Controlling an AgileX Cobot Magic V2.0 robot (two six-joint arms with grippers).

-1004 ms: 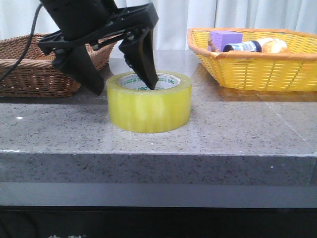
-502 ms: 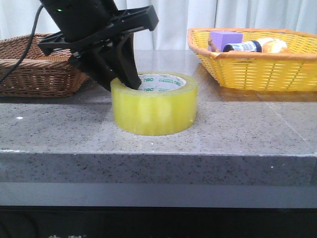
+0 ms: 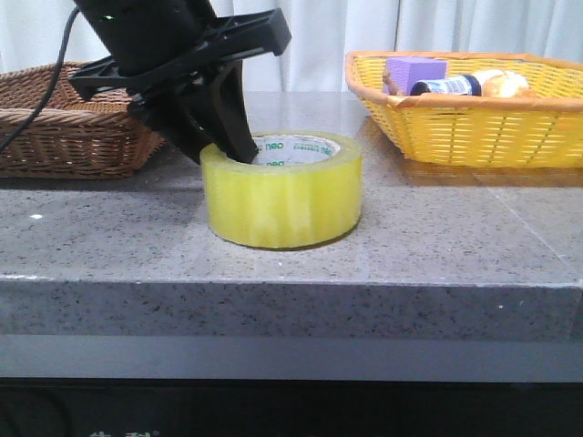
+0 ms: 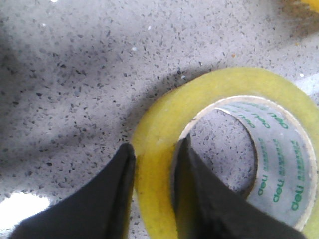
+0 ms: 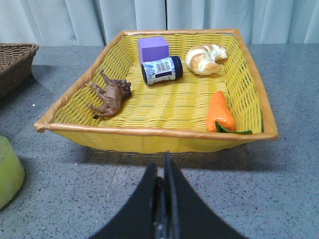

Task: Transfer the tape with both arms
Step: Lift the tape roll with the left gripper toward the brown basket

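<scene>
front view: the tape (image 3: 282, 200) is seen near the counter's front edge, its wall pinched by the left gripper (image 3: 223, 146). left wrist view: a stiff, slick, light roll is judged. right wrist view: the right gripper (image 5: 162, 199) is pressed together, empty.

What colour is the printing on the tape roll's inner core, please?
Green lettering on the white core of the tape, clearest in the left wrist view.

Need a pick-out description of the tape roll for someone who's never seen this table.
On the grey stone table, between the brown wicker basket and the yellow basket, stands the tape. It is a wide translucent yellow roll with a green-printed white core, its wall pinched by the left claw.
</scene>
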